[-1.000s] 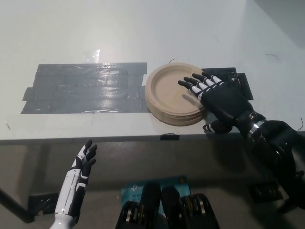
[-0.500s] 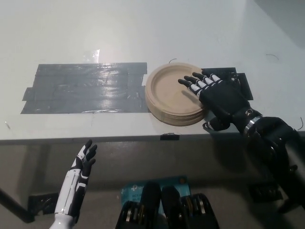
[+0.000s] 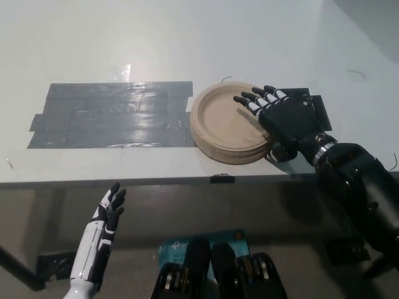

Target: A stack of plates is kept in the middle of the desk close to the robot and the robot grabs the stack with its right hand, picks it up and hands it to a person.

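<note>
Head view. We see the stack of plates (image 3: 229,126) near the desk's (image 3: 187,37) front edge, just right of a patch of dark tape (image 3: 112,115). The right hand (image 3: 283,118) lies over the stack's right rim, fingers spread flat across the top plate and not yet closed on anything. The left hand (image 3: 111,208) hangs open below the desk edge. We judge the risk thus: a grip on the upper plates alone could split the stack, or push it off the edge.
</note>
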